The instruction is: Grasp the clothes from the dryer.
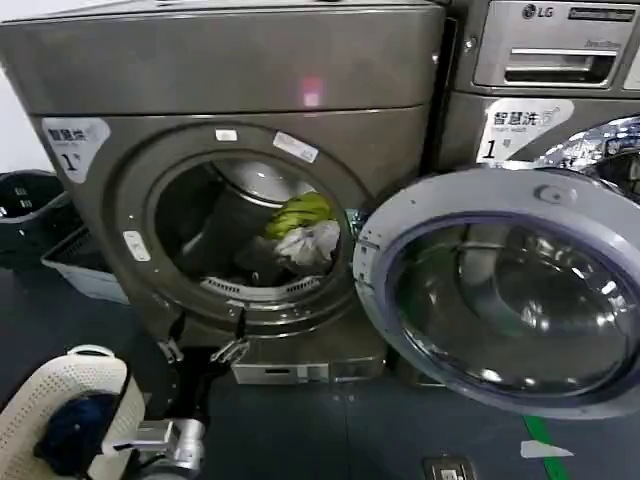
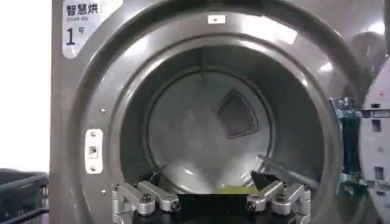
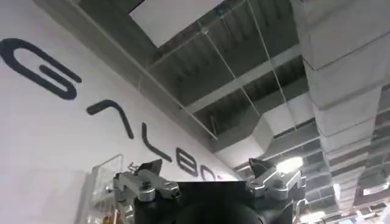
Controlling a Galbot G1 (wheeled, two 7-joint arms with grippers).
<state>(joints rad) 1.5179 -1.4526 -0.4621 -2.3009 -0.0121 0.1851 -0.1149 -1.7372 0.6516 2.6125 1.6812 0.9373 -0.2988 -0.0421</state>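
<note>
Gaping wide, the dryer (image 1: 230, 180) stands with its round door (image 1: 505, 290) swung out to the right, beside the silver LG machine (image 1: 545, 70). The clothes (image 1: 302, 232) lie heaped inside the drum toward its right side: a yellow-green garment on top, a white-grey one just beneath it, touching. The left gripper (image 1: 205, 350) hovers just below the lower rim of the porthole, its fingers apart and holding nothing. From the left wrist view, the left gripper (image 2: 211, 201) faces straight into the drum, and a sliver of yellow-green shows at the drum's bottom edge between the fingers (image 2: 146, 198); the "1" sticker (image 2: 79, 24) sits at the dryer's upper corner. A white basket (image 1: 70, 415) with a dark blue garment (image 1: 70, 430) stands on the floor at lower left. The right gripper (image 3: 207, 182) points up at the ceiling, fingers apart and empty.
</note>
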